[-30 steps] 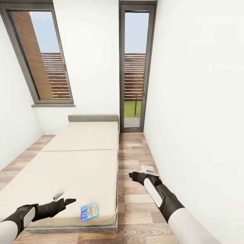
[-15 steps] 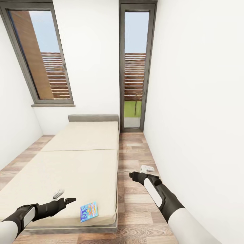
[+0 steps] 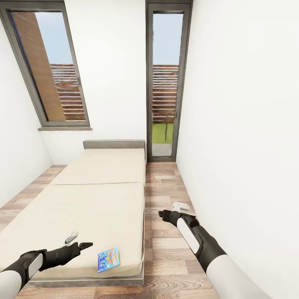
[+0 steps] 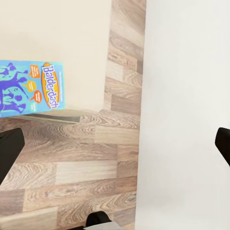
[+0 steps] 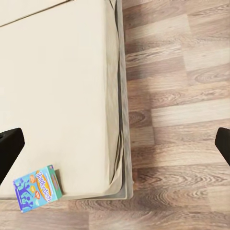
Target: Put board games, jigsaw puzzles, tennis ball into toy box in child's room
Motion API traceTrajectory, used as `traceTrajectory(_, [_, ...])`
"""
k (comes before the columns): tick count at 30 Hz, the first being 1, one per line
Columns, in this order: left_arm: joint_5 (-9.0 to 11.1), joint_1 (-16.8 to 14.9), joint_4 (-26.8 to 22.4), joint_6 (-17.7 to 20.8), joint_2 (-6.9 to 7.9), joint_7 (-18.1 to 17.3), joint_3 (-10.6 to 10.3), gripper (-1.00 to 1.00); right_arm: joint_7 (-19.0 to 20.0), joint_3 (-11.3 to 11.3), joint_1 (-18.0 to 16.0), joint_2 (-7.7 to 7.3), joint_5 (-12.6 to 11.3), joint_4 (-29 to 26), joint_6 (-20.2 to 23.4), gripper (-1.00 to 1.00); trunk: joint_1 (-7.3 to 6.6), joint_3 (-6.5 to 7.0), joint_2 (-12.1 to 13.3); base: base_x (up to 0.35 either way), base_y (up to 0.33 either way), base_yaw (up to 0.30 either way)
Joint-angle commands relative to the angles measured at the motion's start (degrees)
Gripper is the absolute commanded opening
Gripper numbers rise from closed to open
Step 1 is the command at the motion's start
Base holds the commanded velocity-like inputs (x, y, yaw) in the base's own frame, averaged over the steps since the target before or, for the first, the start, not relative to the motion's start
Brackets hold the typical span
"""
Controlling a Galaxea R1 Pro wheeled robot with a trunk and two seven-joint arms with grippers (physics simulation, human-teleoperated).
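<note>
Head cam faces fwd/down over bed [image 3: 99, 199]; both wrist cams look down, sharing bed corner + floor [image 5: 182, 120].

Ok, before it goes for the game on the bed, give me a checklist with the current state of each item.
1. Target in sight: ok. The blue board game lies flat on the bed, near its near corner.
2. Game free of clutter: ok. Bare bed top around it.
3. Left gripper empty with jaws open: ok. Nothing between the fingers in the left wrist view.
4. Left gripper on the game: not ok. It hovers beside it, apart.
5. Right gripper empty and clear: ok. It hangs over the wood floor, jaws open.
6. Second game on the bed: cannot tell. One game shows here.
</note>
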Motion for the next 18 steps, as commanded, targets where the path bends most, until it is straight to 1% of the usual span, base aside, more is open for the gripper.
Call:
traceTrajectory(1, [0.6, 0.0, 0.0, 0.6, 0.02, 0.0, -0.2, 1.00, -0.6, 0.1, -0.1, -0.04, -0.6, -0.1, 0.1, 1.00, 0.25, -0.29, -0.5, 0.000, 0.000, 0.000])
traceTrajectory(11, [0.5, 0.0, 0.0, 0.9, 0.03, 0.0, -0.1, 1.00, -0.6, -0.2, -0.1, -0.08, -0.6, -0.1, 0.2, 1.00, 2.44, -2.09, -4.5, -0.007, 0.000, 0.000])
traceTrajectory(18, [0.5, 0.0, 0.0, 1.0, 0.03, 0.0, -0.1, 1.00, -0.6, -0.2, -0.1, -0.07, -0.6, -0.1, 0.1, 1.00, 3.98, -3.34, -7.3, -0.161, 0.000, 0.000])
